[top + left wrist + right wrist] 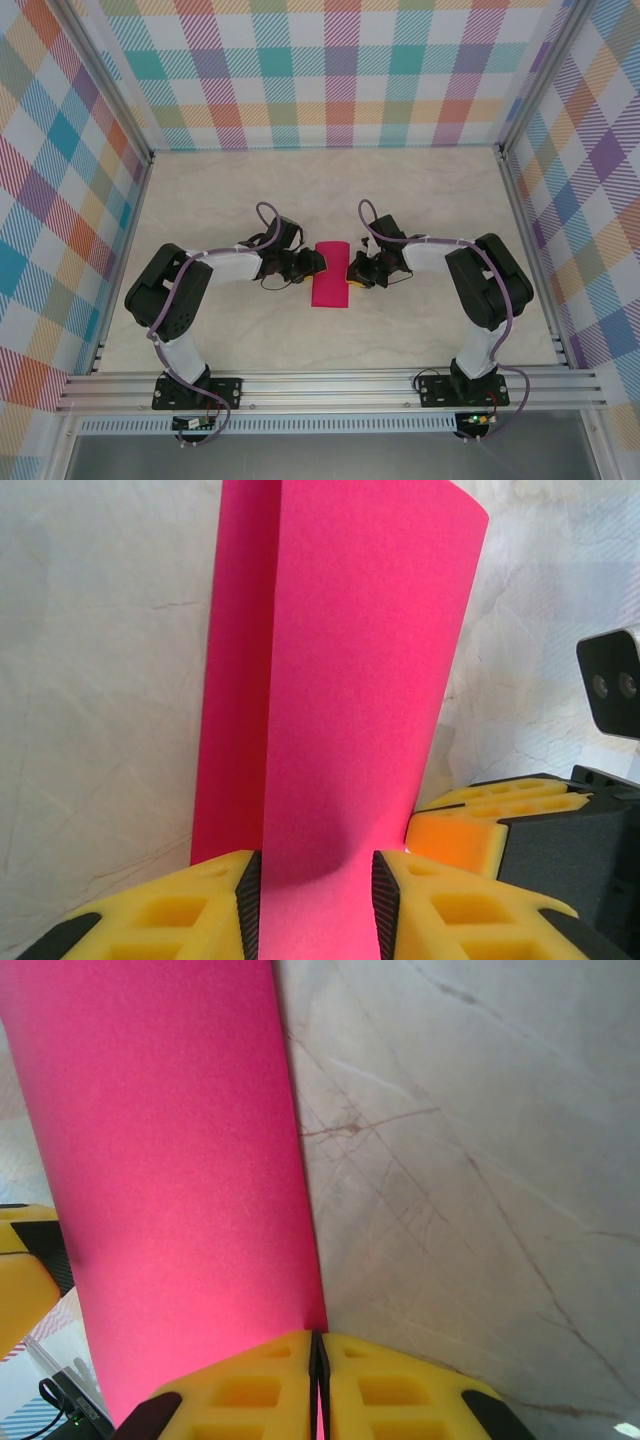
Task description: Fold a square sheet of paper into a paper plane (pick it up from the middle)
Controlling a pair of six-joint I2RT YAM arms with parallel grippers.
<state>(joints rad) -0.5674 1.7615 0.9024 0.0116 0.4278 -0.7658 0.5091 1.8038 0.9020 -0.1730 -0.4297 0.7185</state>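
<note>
creasing step, by judgement: the square sheet of paper [330, 273], doubled over, sits mid table [420, 200] between the arms. right gripper [317, 1355] is clenched on its edge. left gripper [318, 880] straddles it, jaws apart; grip unclear. edges want aligning before any pressing.

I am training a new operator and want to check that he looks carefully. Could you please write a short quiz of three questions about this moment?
1. True or false: the right tool is shut on an edge of the pink paper.
2. What sits between the jaws of the left tool? A) the pink paper B) a cable C) nothing
3. Fill in: in the top view, the paper lies ___ the two tools.

Key: 1 true; 2 A; 3 between.
</note>
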